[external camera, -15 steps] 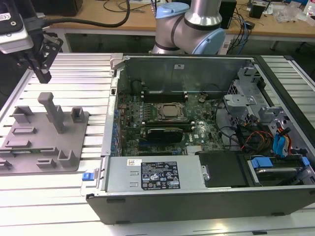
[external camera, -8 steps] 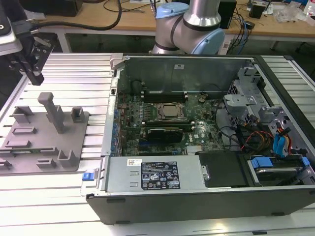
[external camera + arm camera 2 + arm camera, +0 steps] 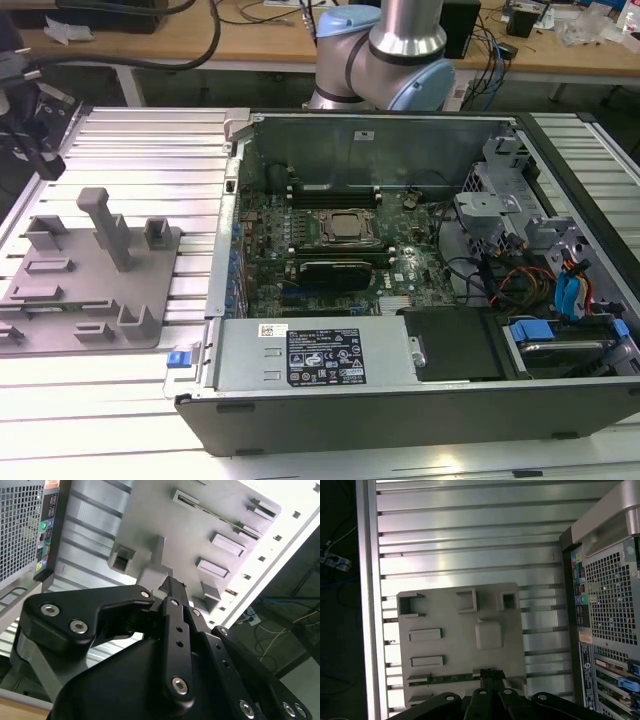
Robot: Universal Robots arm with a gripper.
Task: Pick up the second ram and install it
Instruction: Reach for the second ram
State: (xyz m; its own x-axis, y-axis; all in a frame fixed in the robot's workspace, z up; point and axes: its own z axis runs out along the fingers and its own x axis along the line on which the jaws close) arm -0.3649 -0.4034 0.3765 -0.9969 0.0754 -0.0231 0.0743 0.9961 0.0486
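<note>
The second ram (image 3: pixel 445 678) is a thin green stick standing on edge in a slot of the grey fixture plate (image 3: pixel 450 615). It also shows as a thin line in the second wrist view (image 3: pixel 220 518) and along the plate's near side in the exterior view (image 3: pixel 60 306). My gripper (image 3: pixel 490 674) hangs above the plate, its black fingers together with nothing between them. In the first wrist view its tips line up over the ram's strip, well above it. In the exterior view the gripper (image 3: pixel 40 150) is at the far left, over the ribbed table.
An open computer case (image 3: pixel 400 400) stands at the exterior view's right of the plate, with the motherboard, a silver processor (image 3: pixel 347 227) and dark memory slots (image 3: pixel 335 190) inside. The plate carries an upright post (image 3: pixel 105 225) and several small blocks. The ribbed aluminium table (image 3: pixel 470 525) surrounds it.
</note>
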